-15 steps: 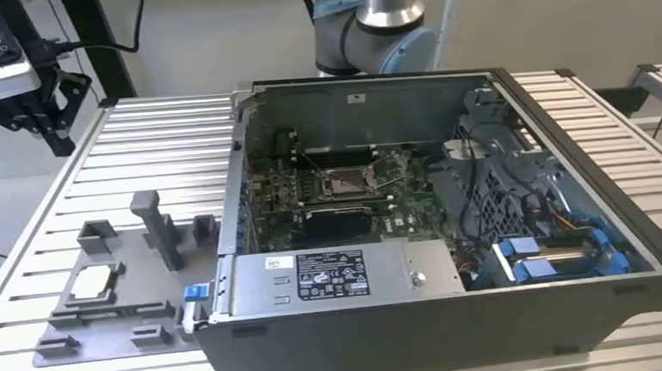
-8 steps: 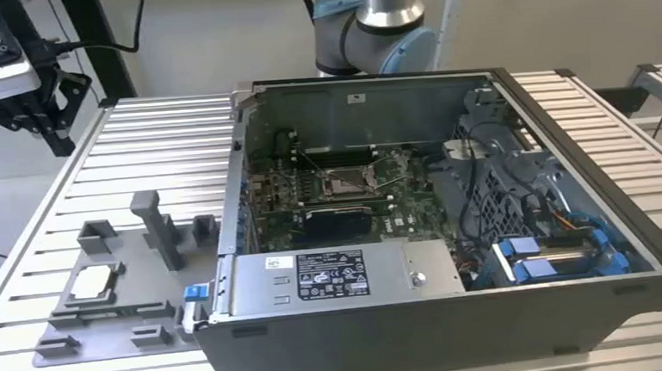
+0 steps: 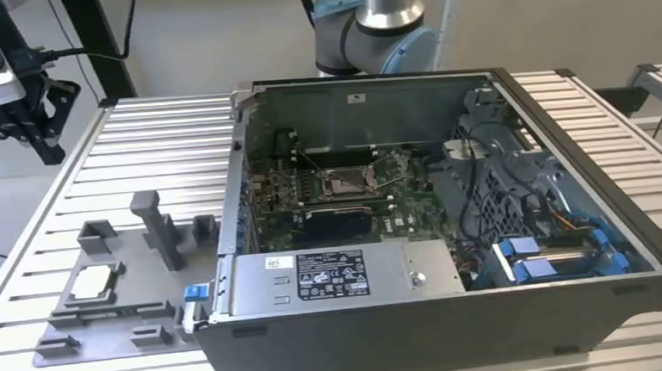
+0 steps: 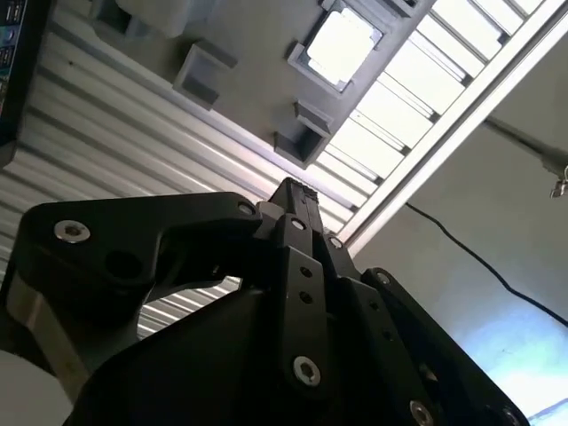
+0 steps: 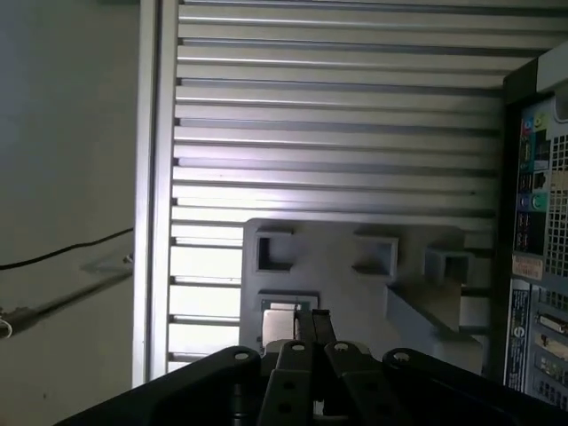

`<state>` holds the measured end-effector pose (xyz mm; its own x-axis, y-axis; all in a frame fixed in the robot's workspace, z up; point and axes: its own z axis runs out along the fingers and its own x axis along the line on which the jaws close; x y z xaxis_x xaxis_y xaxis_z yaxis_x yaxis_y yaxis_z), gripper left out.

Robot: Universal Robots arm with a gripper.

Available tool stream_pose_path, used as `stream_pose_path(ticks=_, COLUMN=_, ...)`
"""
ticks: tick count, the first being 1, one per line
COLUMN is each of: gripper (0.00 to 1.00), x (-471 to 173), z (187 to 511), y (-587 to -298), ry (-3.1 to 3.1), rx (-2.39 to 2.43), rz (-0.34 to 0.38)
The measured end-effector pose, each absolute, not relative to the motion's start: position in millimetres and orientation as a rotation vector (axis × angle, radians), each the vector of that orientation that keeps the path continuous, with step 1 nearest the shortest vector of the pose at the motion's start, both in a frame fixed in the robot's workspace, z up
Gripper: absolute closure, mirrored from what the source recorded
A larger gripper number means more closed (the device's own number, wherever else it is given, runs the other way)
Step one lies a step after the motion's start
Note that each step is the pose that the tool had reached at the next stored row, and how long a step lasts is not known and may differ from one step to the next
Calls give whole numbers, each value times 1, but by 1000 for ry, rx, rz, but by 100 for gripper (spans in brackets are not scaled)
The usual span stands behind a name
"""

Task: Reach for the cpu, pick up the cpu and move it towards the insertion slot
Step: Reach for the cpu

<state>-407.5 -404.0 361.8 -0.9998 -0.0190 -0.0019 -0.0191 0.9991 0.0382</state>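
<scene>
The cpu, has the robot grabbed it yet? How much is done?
Nothing is finished yet. The cpu lies untouched in its grey fixture on the table. The tool hangs in the air away from it, shut and empty; reaching is what's in hand. Left: the pick-up isn't done, and the insertion slot in the open case sits empty.

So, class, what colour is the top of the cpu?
Silvery white; the cpu shows it best in the exterior view.
</scene>
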Motion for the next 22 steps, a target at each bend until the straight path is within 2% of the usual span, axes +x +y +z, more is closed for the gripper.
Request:
stream_pose_path(ticks=7, gripper=100, x=-408, z=357, y=-422, ry=3139, rx=-30, rz=60)
stream_pose_path(ticks=18, gripper=100, x=-408, z=355, y=-424, ry=3139, rx=-30, rz=60)
stream_pose_path(ticks=19, gripper=0, x=-408, z=355, y=-424, ry=3139, rx=-30, rz=60)
stream_pose_path(ticks=22, gripper=0, x=-408, z=355, y=-424, ry=3139, rx=-30, rz=60)
